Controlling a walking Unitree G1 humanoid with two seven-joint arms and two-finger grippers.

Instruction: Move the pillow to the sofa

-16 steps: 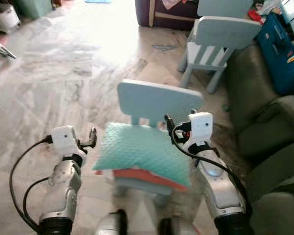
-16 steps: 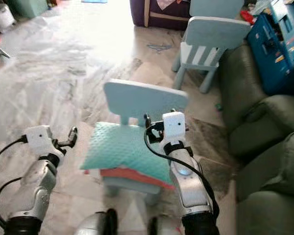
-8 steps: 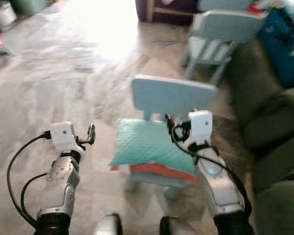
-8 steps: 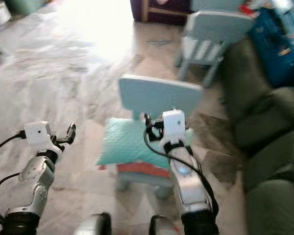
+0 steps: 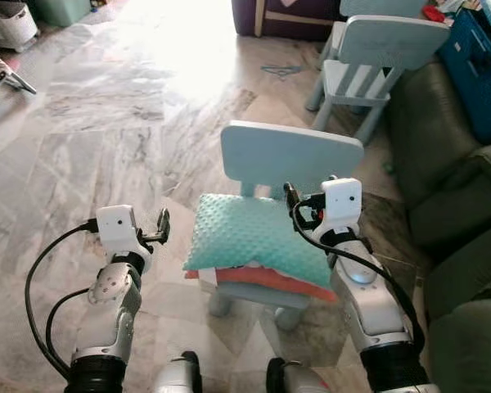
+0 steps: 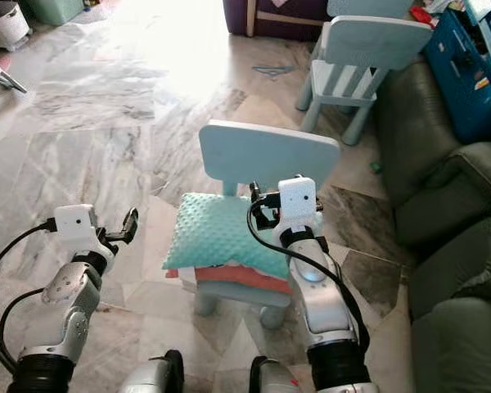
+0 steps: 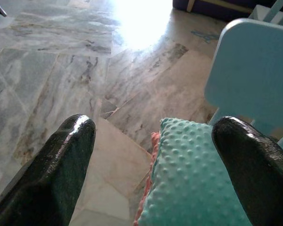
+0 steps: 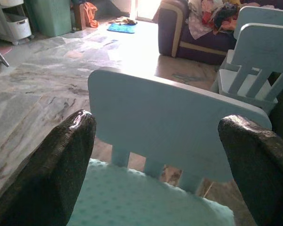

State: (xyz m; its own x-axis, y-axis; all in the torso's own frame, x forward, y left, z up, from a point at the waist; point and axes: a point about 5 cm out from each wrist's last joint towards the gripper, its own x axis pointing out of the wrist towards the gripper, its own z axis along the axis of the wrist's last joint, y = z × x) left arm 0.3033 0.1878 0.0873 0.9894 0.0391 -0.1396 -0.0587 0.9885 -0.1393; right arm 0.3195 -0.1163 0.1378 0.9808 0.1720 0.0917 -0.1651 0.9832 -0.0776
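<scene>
Directly ahead, teal pillow (image 5: 258,236) on small chair (image 5: 291,155), both grippers spread beside it

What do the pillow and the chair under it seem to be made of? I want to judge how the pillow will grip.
The pillow: soft teal fabric, probably plush fleece, going by its raised dot texture; an orange-red layer shows beneath.
The chair: likely molded plastic or painted wood, with a smooth, matte, pale blue back and rounded edges.

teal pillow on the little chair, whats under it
The teal pillow lies on an orange cushion, whose edge shows along the front. Both rest on the blue chair; its seat is mostly covered.
</scene>
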